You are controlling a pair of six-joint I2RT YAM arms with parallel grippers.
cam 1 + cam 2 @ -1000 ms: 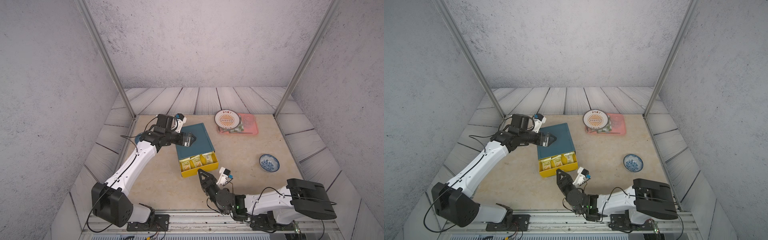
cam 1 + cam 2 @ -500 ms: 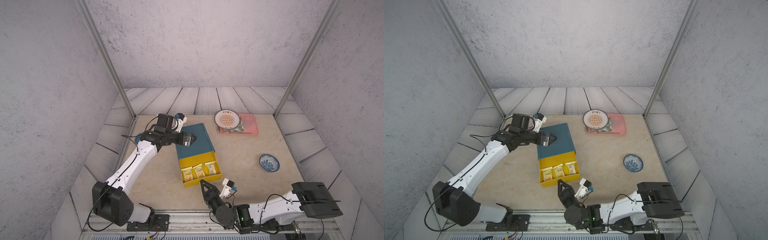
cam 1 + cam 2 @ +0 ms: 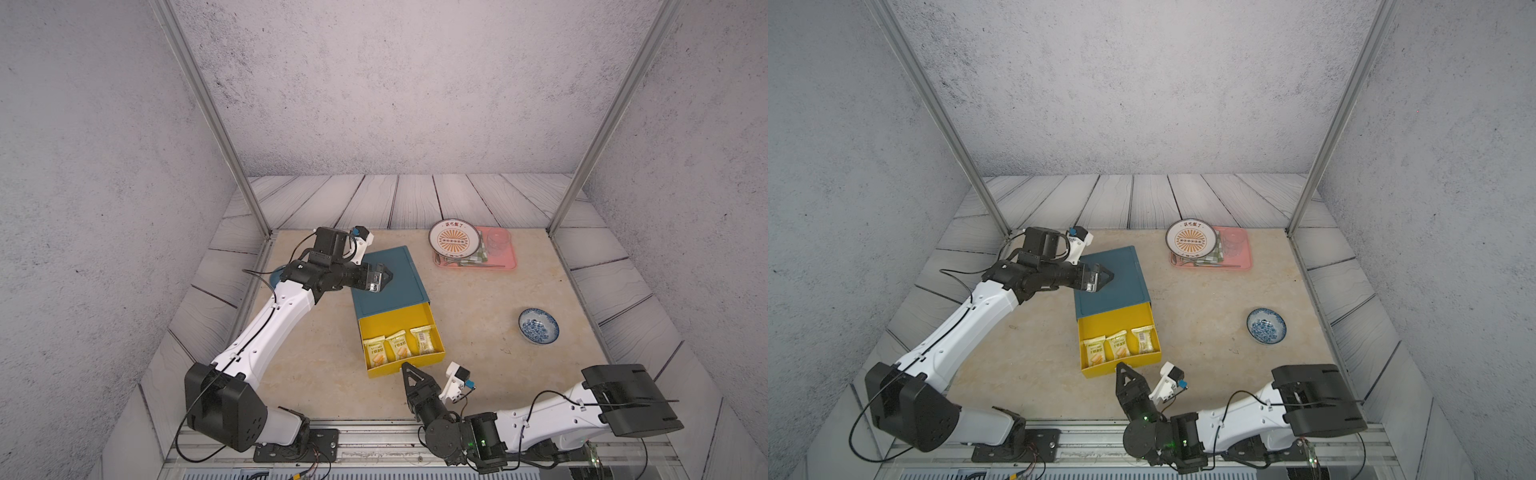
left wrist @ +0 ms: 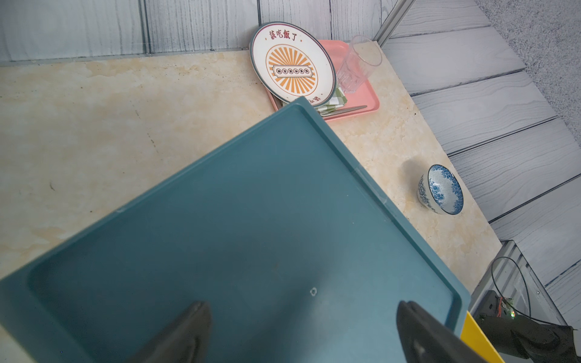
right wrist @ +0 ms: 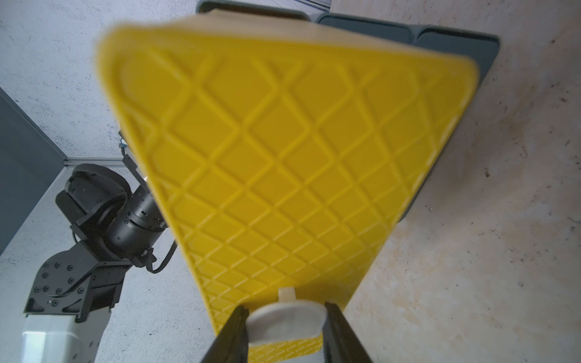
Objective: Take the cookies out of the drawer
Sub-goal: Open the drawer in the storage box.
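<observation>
A teal drawer box lies on the table with its yellow drawer pulled out toward the front. The cookies are three pale yellow packets lying side by side in the drawer, seen in both top views. My left gripper rests open on the box's top, with nothing between its fingers. My right gripper is at the drawer's front, its jaws against both sides of the white knob.
At the back right a pink tray holds a patterned plate and a clear glass. A blue-and-white bowl stands on the right. Metal posts rise at the table's back corners.
The yellow drawer has slid out toward the front while my right gripper drew back with its knob. The left arm has stayed on the box.
</observation>
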